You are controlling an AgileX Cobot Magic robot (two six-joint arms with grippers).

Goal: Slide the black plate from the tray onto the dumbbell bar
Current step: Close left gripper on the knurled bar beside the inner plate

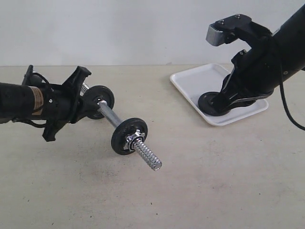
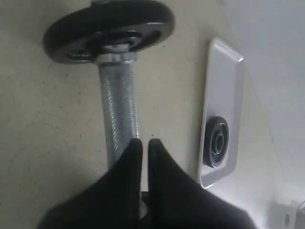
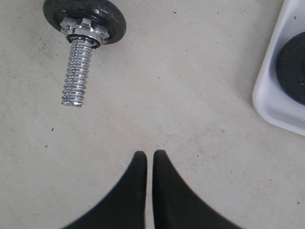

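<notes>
The dumbbell bar rests on the table, its threaded end pointing to the front right. My left gripper is shut and empty near the bar's left part; in the left wrist view the gripper shows only a thin slit, with the knurled bar beside it. Two black discs sit on the bar, one behind a chrome collar nut. The black plate lies flat in the white tray. My right gripper hangs shut and empty well above the table, near the tray.
The tray stands at the back right of the beige table. A white wall runs behind the table. The right arm reaches in from the upper right.
</notes>
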